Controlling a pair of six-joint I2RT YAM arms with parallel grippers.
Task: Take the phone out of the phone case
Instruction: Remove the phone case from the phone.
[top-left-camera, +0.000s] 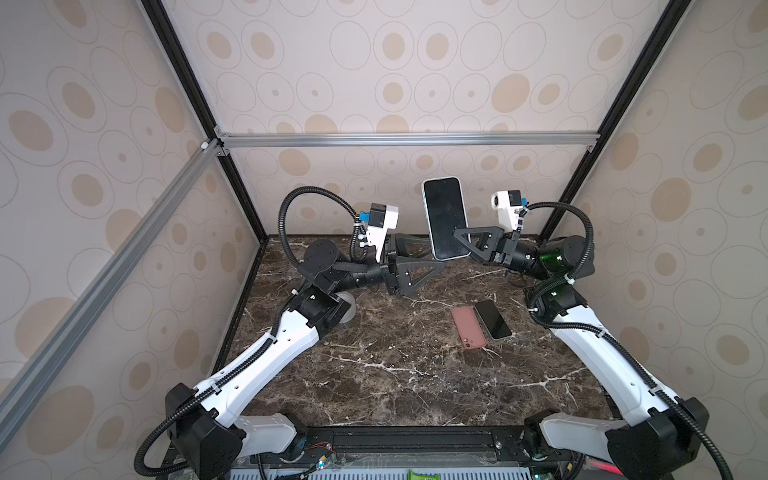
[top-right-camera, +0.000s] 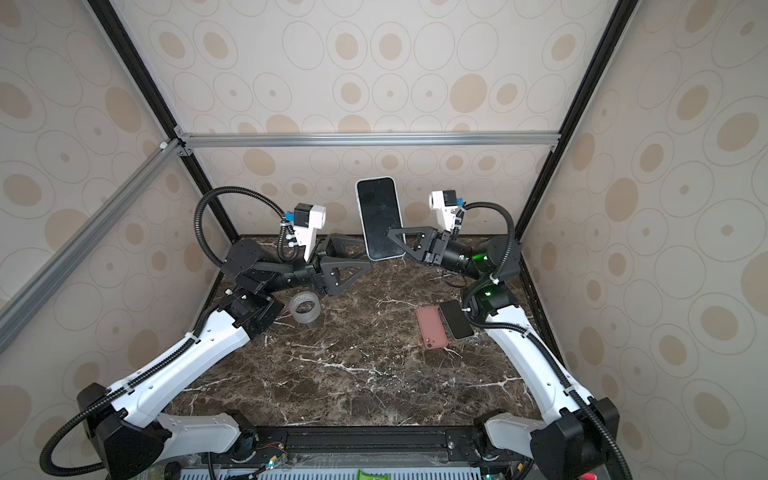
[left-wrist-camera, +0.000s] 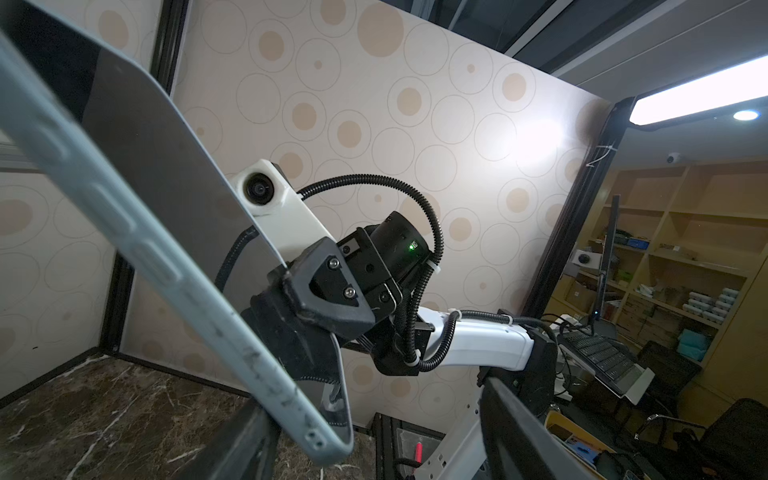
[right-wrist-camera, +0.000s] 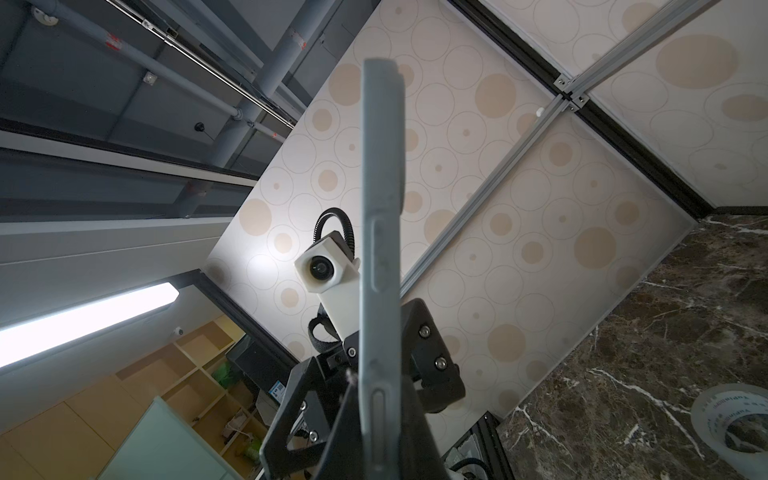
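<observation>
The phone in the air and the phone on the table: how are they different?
The raised phone wears a pale blue case; the table phone is bare. The raised phone stands upright, pinched in the right gripper; the table phone lies flat beside a pink case. Both show dark screens.

The cased phone (top-left-camera: 444, 216) was held upright over the far edge of the table (top-left-camera: 395, 374), at twelve o'clock, by the right gripper (top-left-camera: 459, 237) (clamped from its three o'clock side). The left gripper (top-left-camera: 428, 253) was set at its seven o'clock. On the table, a tape roll (top-right-camera: 305, 311) was placed at nine o'clock. A loose case (top-left-camera: 468, 327) was laid at three o'clock, with a loose phone (top-left-camera: 493, 319) just beside it.
</observation>
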